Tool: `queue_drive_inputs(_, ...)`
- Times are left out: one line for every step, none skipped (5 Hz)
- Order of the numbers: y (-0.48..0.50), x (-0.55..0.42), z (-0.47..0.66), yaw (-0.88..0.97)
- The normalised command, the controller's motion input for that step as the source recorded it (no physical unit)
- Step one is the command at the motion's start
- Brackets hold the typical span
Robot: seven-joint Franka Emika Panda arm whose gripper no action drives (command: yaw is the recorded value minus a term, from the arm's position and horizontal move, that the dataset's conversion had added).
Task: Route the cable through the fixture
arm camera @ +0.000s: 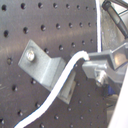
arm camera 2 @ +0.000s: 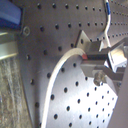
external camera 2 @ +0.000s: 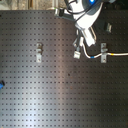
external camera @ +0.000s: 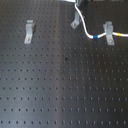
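The white cable (external camera: pixel 83 25) drops from the top edge in the first exterior view and curves to its blue band (external camera: pixel 93 36). It then passes the right metal fixture (external camera: pixel 107 33), and its yellow stretch (external camera: pixel 120 34) runs off the first exterior view's right. In the second exterior view my gripper (external camera 2: pixel 79 44) hangs just over the middle fixture (external camera 2: pixel 77 51). Both wrist views show the jaws closed on the cable (arm camera: pixel 67 72) right beside a bracket (arm camera: pixel 44 64). The cable (arm camera 2: pixel 59 67) arcs away from the fingers (arm camera 2: pixel 97 54) there.
A third, bare fixture (external camera: pixel 29 31) stands at the first exterior view's left on the black perforated board (external camera: pixel 60 85). A small blue object (external camera 2: pixel 1 84) lies at the second exterior view's left edge. The arm's body (external camera 2: pixel 87 17) looms over the board's far side.
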Motion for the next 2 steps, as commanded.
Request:
queue_drive_inputs(-0.09,-0.163,0.38,0.0)
queue_drive_inputs(0.027,-0.195,0.37,0.0)
